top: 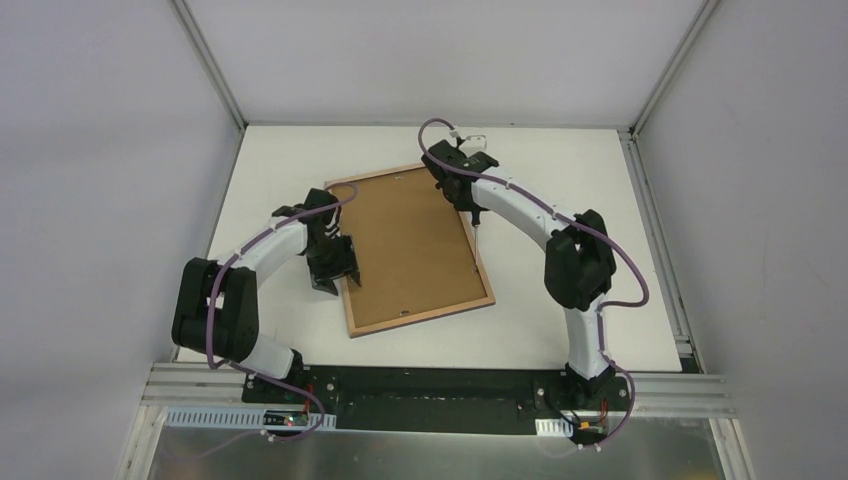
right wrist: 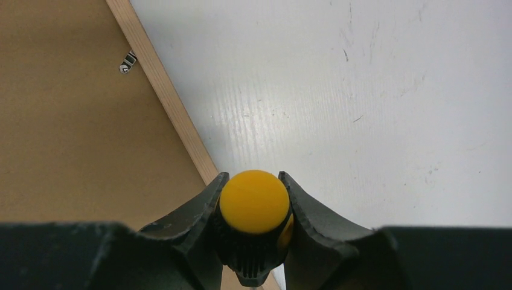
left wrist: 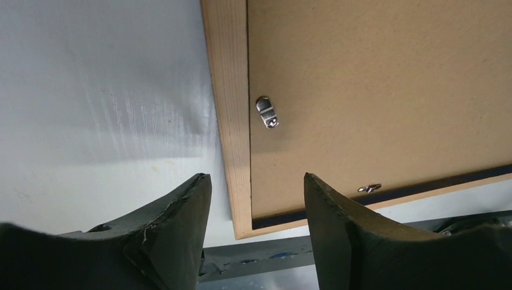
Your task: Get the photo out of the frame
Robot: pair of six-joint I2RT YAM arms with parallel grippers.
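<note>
The frame (top: 420, 318) lies face down on the white table, its light wood back edge around the brown backing board (top: 410, 245). The photo is hidden under the board. My left gripper (top: 338, 272) hangs open over the frame's left edge (left wrist: 232, 121), holding nothing (left wrist: 255, 176). A metal turn clip (left wrist: 267, 113) sits just ahead of it on the board, and a dark strip (left wrist: 392, 193) shows along the board's near edge. At the frame's right edge (right wrist: 163, 90), my right gripper (top: 470, 205) is shut on a screwdriver's yellow-capped black handle (right wrist: 253, 202). Its shaft (top: 477, 238) points down.
A second clip (left wrist: 369, 188) lies at the board's near edge, and another (right wrist: 127, 62) near its right edge. White walls with metal posts enclose the table (top: 560, 180). A black base rail (top: 440, 385) runs along the near edge.
</note>
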